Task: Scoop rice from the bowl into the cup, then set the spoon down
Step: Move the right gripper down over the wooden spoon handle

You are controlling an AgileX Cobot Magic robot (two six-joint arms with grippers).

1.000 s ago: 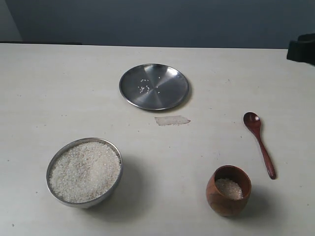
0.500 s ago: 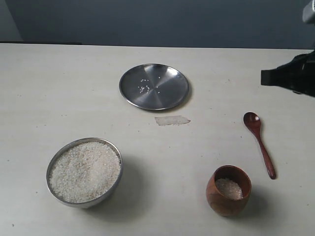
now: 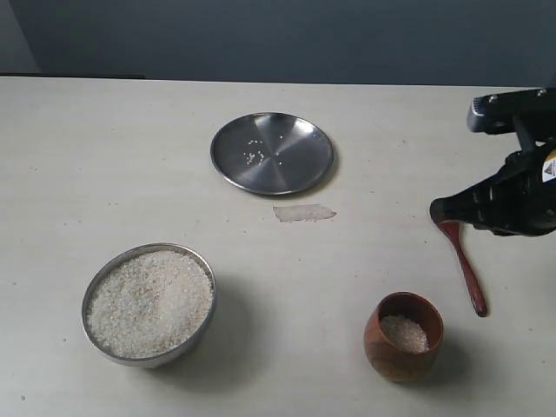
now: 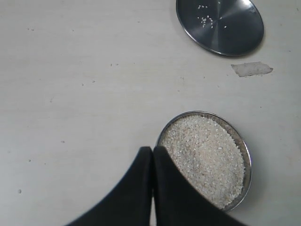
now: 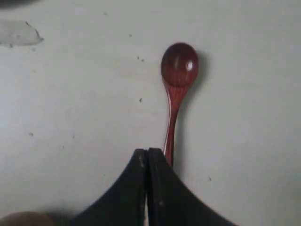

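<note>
Overhead, right pincer [image 5: 146,154], tips together, hangs seemingly just above the spoon [image 5: 179,66].

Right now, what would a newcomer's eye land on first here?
The steel bowl, front left in the exterior view, brims with white rice. On the right, the black right gripper hangs shut above the dark wooden spoon lying flat, and the small wooden cup nearer the camera holds a little rice.

Table [image 3: 113,156]: bowl [image 3: 143,362] holding rice [image 3: 149,302], front left; plate [image 3: 291,161], behind, centre; cup [image 3: 391,360], front right; spoon [image 3: 466,276], just behind the cup.
</note>
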